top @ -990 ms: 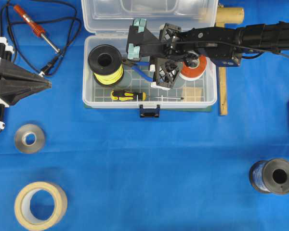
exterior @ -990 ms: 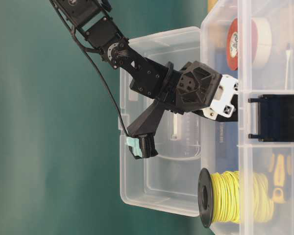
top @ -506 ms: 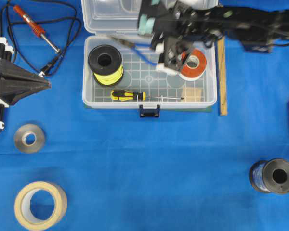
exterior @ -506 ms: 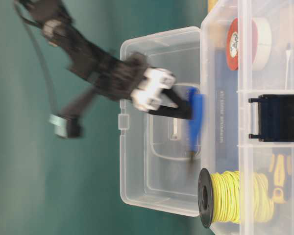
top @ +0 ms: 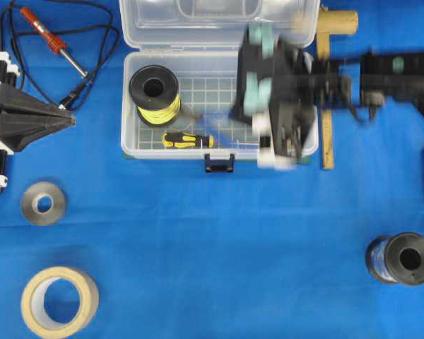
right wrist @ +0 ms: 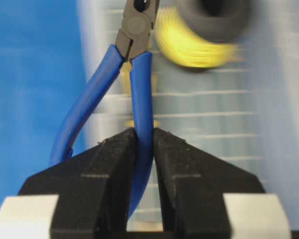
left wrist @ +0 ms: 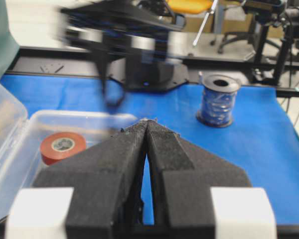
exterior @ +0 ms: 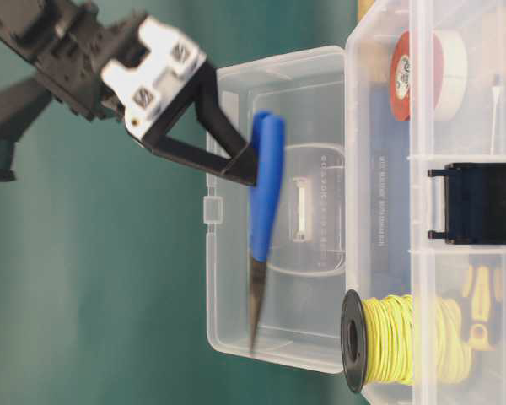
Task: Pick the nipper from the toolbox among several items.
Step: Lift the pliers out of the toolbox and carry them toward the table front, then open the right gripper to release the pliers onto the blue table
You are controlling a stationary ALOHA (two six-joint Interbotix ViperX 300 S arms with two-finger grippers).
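right gripper (right wrist: 143,149) pinched one blue handle of the nipper (exterior: 264,211) | above toolbox (top: 134,134), blurred overhead | left gripper (left wrist: 147,130) jaws pressed together

Nipper held above the toolbox

The blue-handled long-nose nipper (exterior: 264,221) hangs in the right gripper (right wrist: 143,149) above the clear plastic toolbox (top: 219,150) (yellow wire spool (top: 155,94) and black-and-yellow screwdriver (top: 189,140) inside).

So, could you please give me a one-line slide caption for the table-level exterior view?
Right tool holds the blue-handled nipper in mid-air, tips hanging down, in front of the toolbox.
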